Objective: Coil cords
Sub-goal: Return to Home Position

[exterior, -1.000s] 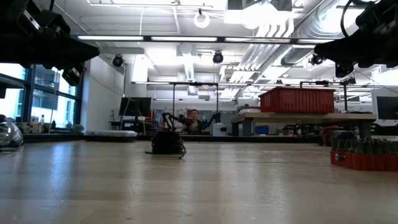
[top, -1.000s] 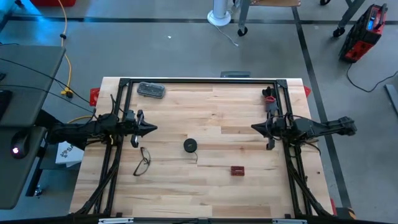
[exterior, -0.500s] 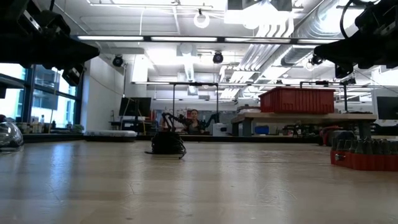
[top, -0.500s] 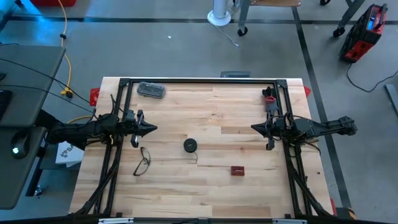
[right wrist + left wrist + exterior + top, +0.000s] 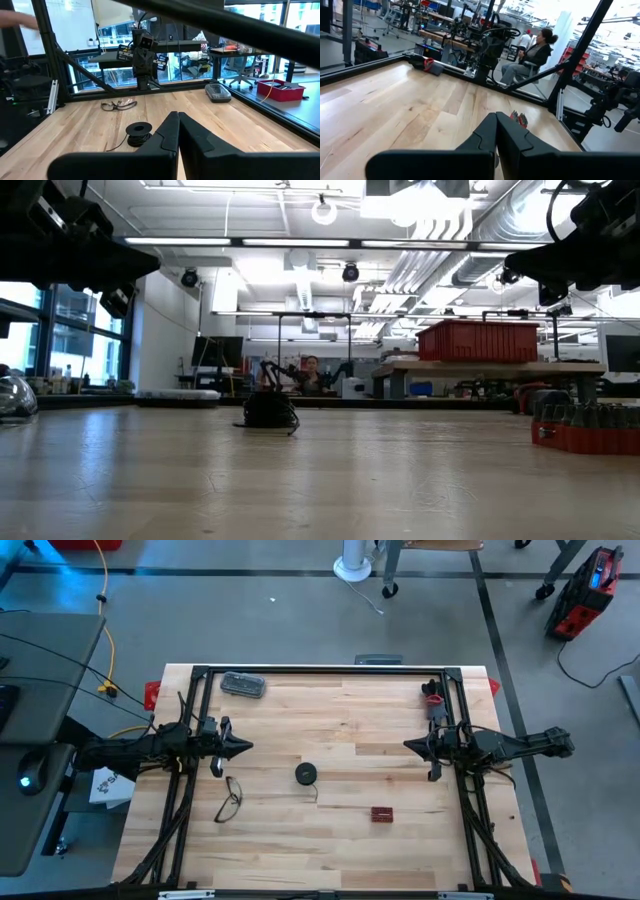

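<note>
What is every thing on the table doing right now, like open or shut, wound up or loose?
Cord: wound up, a short tail loose, lying in the middle of the table.
Left gripper: shut, empty, raised at the left side.
Right gripper: shut, empty, raised at the right side.
Eyeglasses: lying flat, nothing touching them.
Red box: resting on the wood.
Grey case: lying flat, seemingly shut.

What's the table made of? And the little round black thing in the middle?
The table looks like pale wood: joined strips with grain lines and a slight sheen. The reel looks like matte black plastic wound with thin dark wire; plastic is only a guess from its look.
</note>
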